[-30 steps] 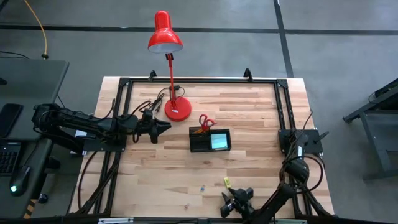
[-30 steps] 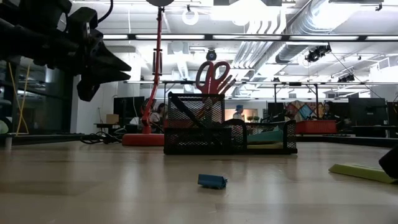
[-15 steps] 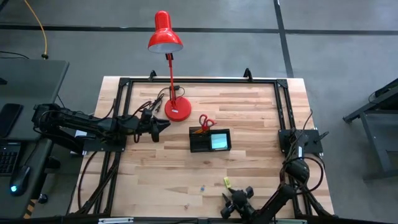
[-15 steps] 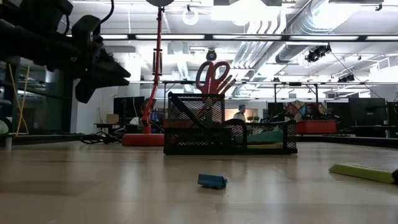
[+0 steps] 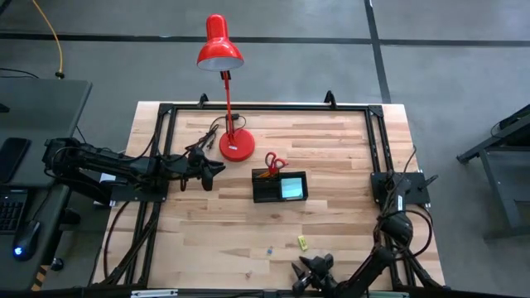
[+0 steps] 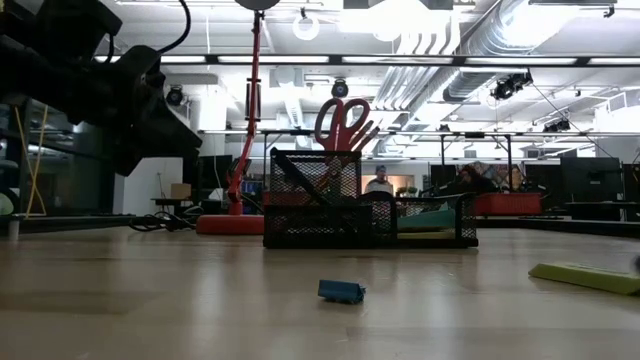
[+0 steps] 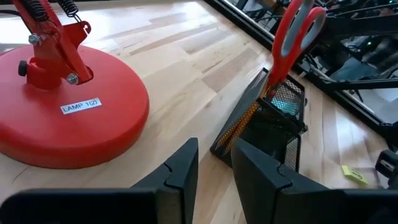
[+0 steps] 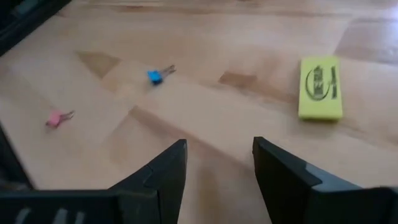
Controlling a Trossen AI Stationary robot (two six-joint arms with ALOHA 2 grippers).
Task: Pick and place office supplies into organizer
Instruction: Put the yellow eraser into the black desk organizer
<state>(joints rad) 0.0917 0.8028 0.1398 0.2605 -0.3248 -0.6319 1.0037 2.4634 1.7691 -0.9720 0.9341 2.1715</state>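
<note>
From above, my right claw [image 5: 305, 269] hangs at the tabletop [image 5: 207, 223] edge, near the yellow block [image 5: 303, 242]; organizer [image 5: 280, 187] well apart. Right wrist: jaws apart, empty; a skewed descent could knock the block away. Left claw [image 7: 211, 165] narrow, empty, beside the lamp base [image 7: 68, 118]

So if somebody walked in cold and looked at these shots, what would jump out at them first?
Most likely the red desk lamp, standing at the table's far edge, its round base near the left gripper. Next, the red-handled scissors standing upright in the black mesh organizer at mid-table. Then the small yellow block lying loose on the wood, just ahead of the empty, open right gripper at the near edge.
</note>
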